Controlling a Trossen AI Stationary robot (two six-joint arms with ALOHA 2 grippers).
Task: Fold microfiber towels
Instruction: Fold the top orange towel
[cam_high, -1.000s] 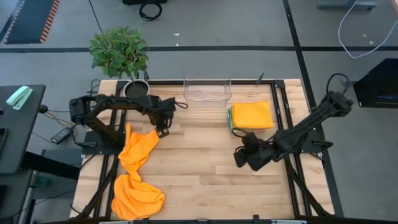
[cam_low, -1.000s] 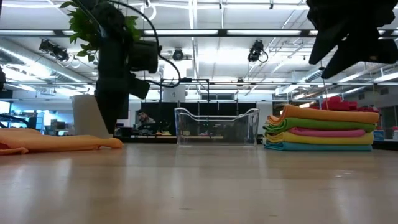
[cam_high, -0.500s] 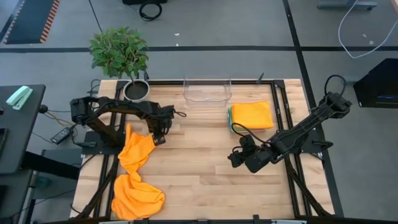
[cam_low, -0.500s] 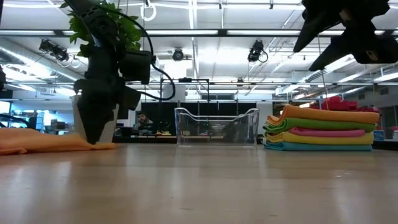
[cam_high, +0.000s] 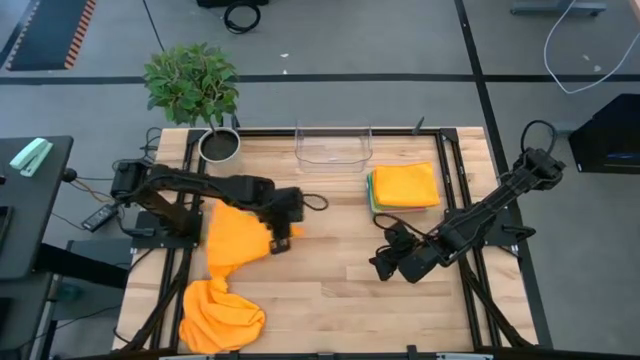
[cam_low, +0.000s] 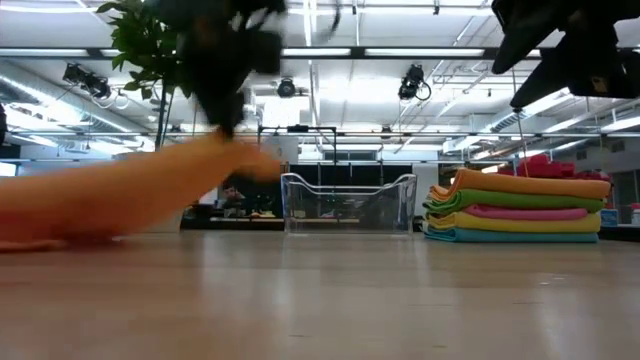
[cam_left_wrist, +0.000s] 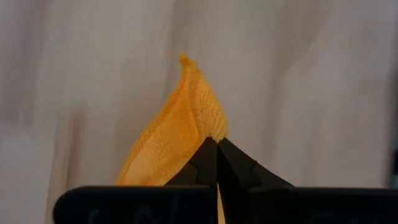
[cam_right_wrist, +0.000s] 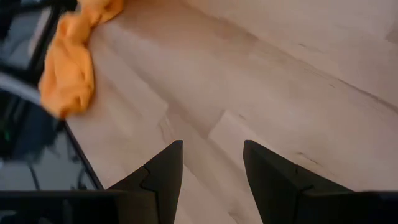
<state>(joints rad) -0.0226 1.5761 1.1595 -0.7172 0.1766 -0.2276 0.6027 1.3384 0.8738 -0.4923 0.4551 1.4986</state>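
Note:
An orange microfiber towel lies on the table's left half. One corner is raised and the rest trails to a bunched orange heap at the near left. My left gripper is shut on that raised corner; the low view shows it blurred, with the cloth sloping down from it. My right gripper hovers open over bare wood right of centre, its fingers apart. A stack of folded towels, orange on top, rests at the far right. My left gripper pinches a pointed corner of the orange towel between its two fingertips, which meet on the cloth. The fingers come from above, slanting down. The corner is lifted off the wood, and the cloth slopes away toward the table's left, its lower part on the table.
A clear plastic bin stands at the far edge's middle. A potted plant is at the far left corner. The folded stack shows several colours in the low view. Bare wood lies between the two grippers.
My left gripper dipped onto the towel, shut on its corner, then went up and toward the table's right and near edges. The towel's far part was drawn out to the right and spread wider. The orange heap at the near left stayed put.

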